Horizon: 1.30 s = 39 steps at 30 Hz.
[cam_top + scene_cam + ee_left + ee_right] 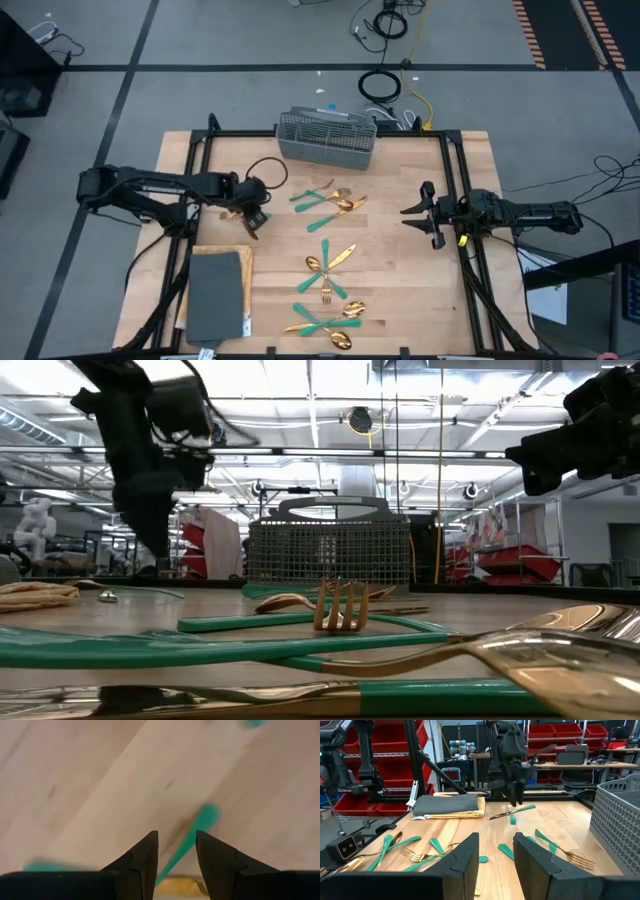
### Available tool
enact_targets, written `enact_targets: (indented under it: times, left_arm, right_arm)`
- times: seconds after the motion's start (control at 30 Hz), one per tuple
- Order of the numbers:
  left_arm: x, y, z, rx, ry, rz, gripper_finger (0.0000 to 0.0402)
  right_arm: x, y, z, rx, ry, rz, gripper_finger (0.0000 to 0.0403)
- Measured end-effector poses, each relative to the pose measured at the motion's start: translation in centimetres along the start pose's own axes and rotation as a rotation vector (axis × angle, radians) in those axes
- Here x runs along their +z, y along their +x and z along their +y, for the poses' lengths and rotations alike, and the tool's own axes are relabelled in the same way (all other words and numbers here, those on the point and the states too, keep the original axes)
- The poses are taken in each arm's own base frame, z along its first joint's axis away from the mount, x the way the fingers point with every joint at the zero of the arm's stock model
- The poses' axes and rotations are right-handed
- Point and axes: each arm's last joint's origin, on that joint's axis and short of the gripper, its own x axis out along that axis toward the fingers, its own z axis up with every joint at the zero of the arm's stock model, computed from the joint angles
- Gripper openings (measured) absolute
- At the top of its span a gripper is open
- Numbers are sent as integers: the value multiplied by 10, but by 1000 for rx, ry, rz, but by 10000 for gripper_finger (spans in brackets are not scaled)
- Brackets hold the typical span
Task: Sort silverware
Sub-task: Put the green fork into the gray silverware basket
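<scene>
The silverware has gold heads and teal handles. It lies flat in three loose heaps on the wooden table, one toward the far edge, one at mid-table and one near the front edge. Two more teal-handled pieces lie together at the left. My left gripper points down over them, open, one finger on each side of a handle and just above the table. My right gripper waits open and level over the table's right edge, with nothing between its fingers.
A grey wire-mesh basket stands at the middle of the far edge. A folded grey cloth on a woven mat lies at the front left. A black frame runs around the table, and bare wood lies between the heaps and the right edge.
</scene>
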Motion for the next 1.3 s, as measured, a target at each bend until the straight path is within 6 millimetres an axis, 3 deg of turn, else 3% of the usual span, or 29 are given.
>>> enact_targets:
  times: [0.17, 0.37, 0.5, 0.67, 1.3]
  left_arm:
    - [-15, 3, 3, 81, 0, 170, 139]
    - [-22, 1, -2, 76, 128, 200, 138]
    - [-23, 2, -8, 51, 280, 179, 138]
    - [-20, 3, -10, 21, 335, 151, 138]
    - [-11, 31, -8, 47, 367, 244, 138]
  right_arm:
    - [0, 0, 0, 1, -1, 1, 110]
    - [0, 0, 0, 2, -4, 1, 110]
    - [0, 0, 0, 2, -3, 1, 110]
    - [0, 0, 0, 3, -3, 2, 110]
    - [0, 0, 0, 5, -1, 2, 109]
